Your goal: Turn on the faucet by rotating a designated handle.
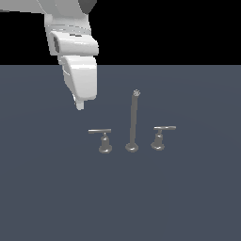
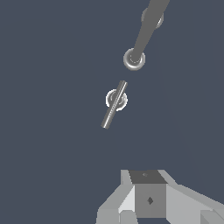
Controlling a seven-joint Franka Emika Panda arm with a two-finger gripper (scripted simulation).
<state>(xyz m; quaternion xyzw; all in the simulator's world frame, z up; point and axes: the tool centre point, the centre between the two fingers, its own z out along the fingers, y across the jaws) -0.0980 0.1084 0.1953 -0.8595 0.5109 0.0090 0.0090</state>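
arm comes in from the top-left corner of the exterior view, white links angled down, ending in the tool [image 1: 80, 104] w/ its tip pointing at the surface [image 1: 47, 197]. it hangs above the surface, up and toward the exterior view's left of the handle [image 1: 100, 132], not touching anything. can't tell if the tool is open or closed: exterior view only shows one narrow tip, and the wrist view just shows the grey body of the tool [image 2: 148, 197] w/o clear fingertips.

faucet sits around the middle of the surface, well away from every edge: spout rod [image 1: 133, 120] upright in the centre, the handle on the exterior view's left of it, twin handle [image 1: 161, 134] on the other side. all three are lined up in a row, each on its own round base, near each other but apart.

wrist view looks straight down, so the handle's bar reads as a thin diagonal strip across its round base, w/ the spout rod's base just beyond and the rod foreshortened. twin handle mostly hidden behind the rod there. exterior view gives the heights + the tool's gap from the handle, which the wrist cam doesn't.
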